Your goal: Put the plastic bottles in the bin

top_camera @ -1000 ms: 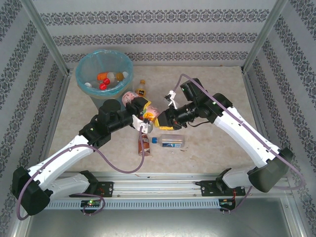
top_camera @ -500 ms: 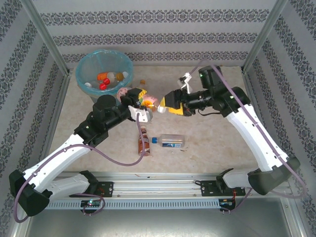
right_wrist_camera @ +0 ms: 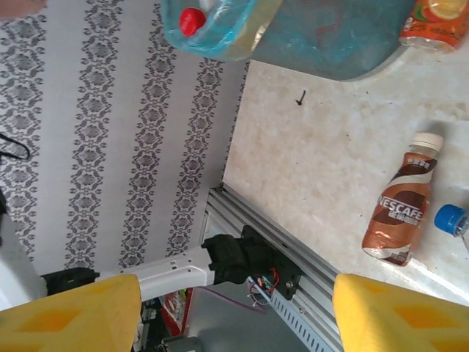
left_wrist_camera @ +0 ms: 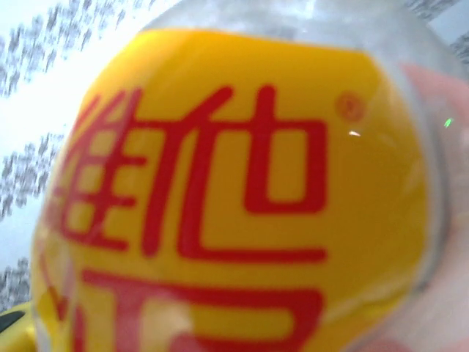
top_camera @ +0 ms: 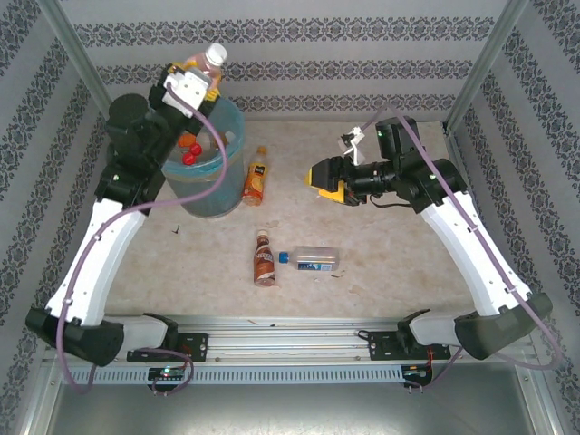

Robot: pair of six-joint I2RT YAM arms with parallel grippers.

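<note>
Left claw now high above the bin, yellow-labelled bottle in its grip; right claw wide, empty.

open table right — bottles mid-table, bin back-left

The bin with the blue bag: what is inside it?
Inside the bin, an orange-labelled bottle and red caps show. The left arm covers the rest. The left gripper holds a yellow-labelled bottle near its far rim.
</note>
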